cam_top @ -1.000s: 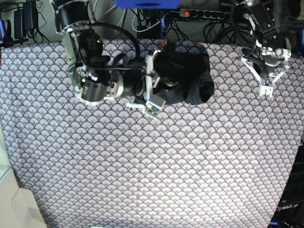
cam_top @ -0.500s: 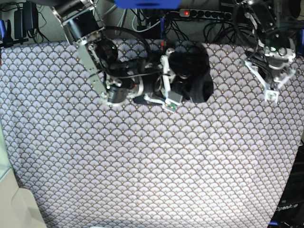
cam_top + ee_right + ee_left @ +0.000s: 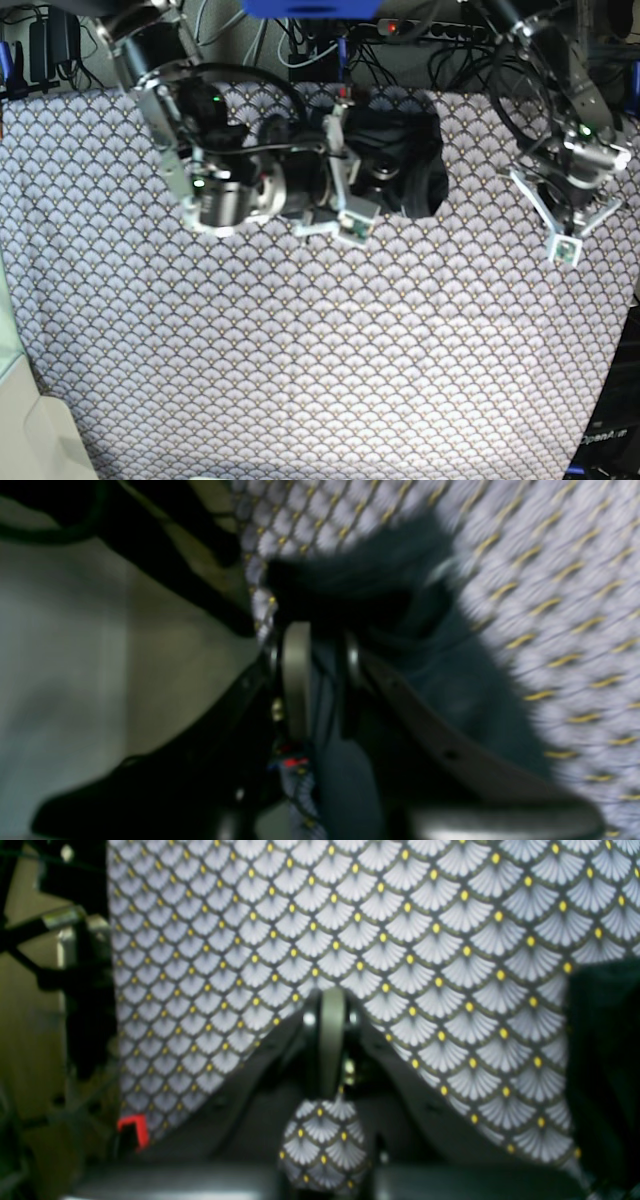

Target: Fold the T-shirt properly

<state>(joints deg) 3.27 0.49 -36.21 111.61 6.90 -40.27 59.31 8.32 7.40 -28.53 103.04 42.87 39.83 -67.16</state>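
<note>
Right gripper [image 3: 320, 680], pale-padded with dark curved finger frames, part shut and empty above the plain black short-sleeved cotton T-shirt [image 3: 430, 675]; dark cloth visible beyond the two pads in the right wrist view, jaws a little apart above it. Same gripper [image 3: 340, 165] in the base view at the left edge of the dark heap, arm reaching in from the far left side. Left gripper [image 3: 330, 1040], same build, closed with nothing in it, pads pressed together over bare patterned cloth; in the base view [image 3: 562, 235] hanging well apart from the garment, near the right edge of the table. T-shirt [image 3: 405, 165] bunched in a compact crumpled mound at the far middle of the table, close to the back edge, on the lilac fan-scale tablecloth with yellow dots [image 3: 320, 360]; a dark strip at the right border of the left wrist view [image 3: 605, 1065] probably part of it, too blurred to confirm. No sleeve, hem or collar laid out flat; no crease or folded panel recognisable; label mark not found. Judged very early in the task: garment not yet spread, let alone folded. Left to do, by this estimate: pulling the mound open, flattening, then every fold. Likely snag: one-sided pull dragging the whole heap rather than opening it.
</note>
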